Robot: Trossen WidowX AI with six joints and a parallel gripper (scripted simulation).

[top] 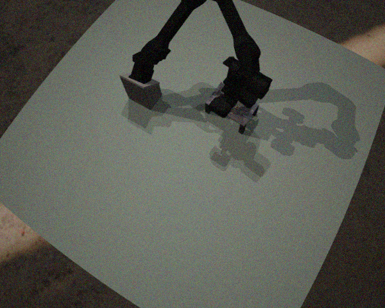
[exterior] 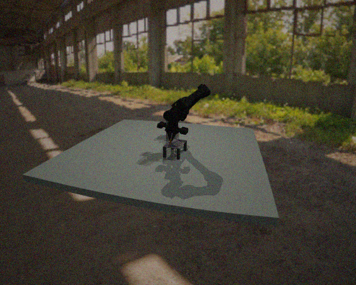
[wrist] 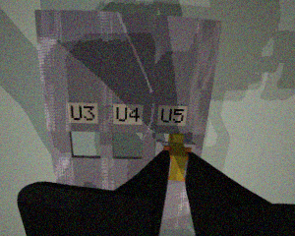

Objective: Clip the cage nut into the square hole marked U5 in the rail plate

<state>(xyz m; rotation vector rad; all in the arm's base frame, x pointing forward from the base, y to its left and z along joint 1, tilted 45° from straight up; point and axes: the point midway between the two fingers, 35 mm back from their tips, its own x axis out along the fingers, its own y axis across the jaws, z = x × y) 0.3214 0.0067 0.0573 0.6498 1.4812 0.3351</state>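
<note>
A: So where's the nut [wrist: 177, 156] at right now?

B: Pinched right between the jaws of the gripper [exterior: 171, 141] [wrist: 176, 157], which are nearly closed on it. It's the yellowish bit at the fingertips, with a touch of orange at its sides. In the wrist view it's at the U5 hole, just below the U5 label [wrist: 172, 115]. Can't tell how deep the wings sit though, the fingers and shadow hide that.

A: What's around the jaws?

B: The plate [top: 240, 113] [exterior: 181, 142] [wrist: 84, 174] is right under them, raised on short dark legs. Going sideways from the tips in the wrist view, U4's square hole [wrist: 127, 145] is just beside U5, then U3's hole [wrist: 86, 144] further out. Both have their tags above.

A: And past that?

B: Dark arm [top: 247, 49] [exterior: 184, 107] comes in from above the jaws. Its grey base block [top: 141, 94] stands well apart from the plate on the pale table [top: 146, 205] [exterior: 110, 180], and shadows from the arm spread over the tabletop around both.
</note>
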